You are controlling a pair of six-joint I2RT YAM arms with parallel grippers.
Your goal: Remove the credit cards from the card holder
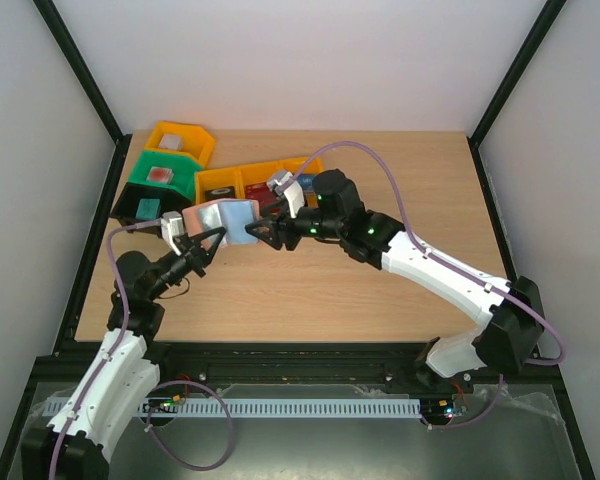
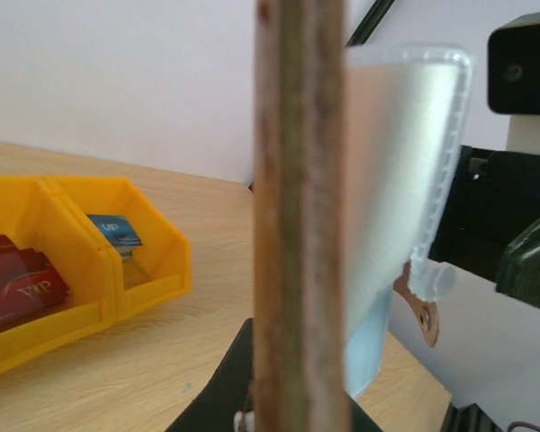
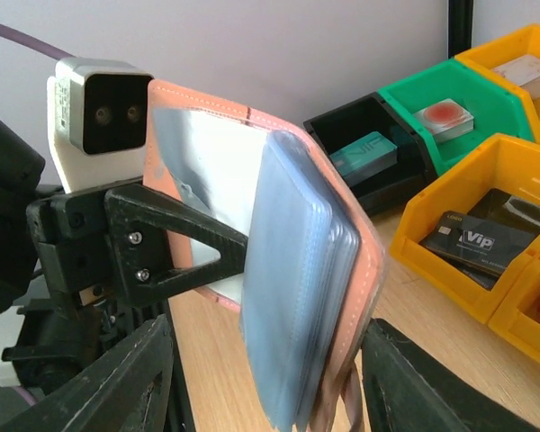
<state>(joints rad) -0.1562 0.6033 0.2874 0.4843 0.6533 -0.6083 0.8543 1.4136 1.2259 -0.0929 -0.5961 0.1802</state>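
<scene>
Card holder, lifted clear of the desk and opened between the arms, is clenched at its cover by the left gripper's jaws. Right gripper's jaws are spread either side of its plastic sleeves, grasping nothing. Judged next: a card must be pinched and drawn out of a sleeve.

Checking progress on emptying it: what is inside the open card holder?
The card holder is open, showing a pale lining and a stack of clear bluish sleeves. Whether cards sit in those sleeves cannot be seen; they overlap edge-on.
</scene>
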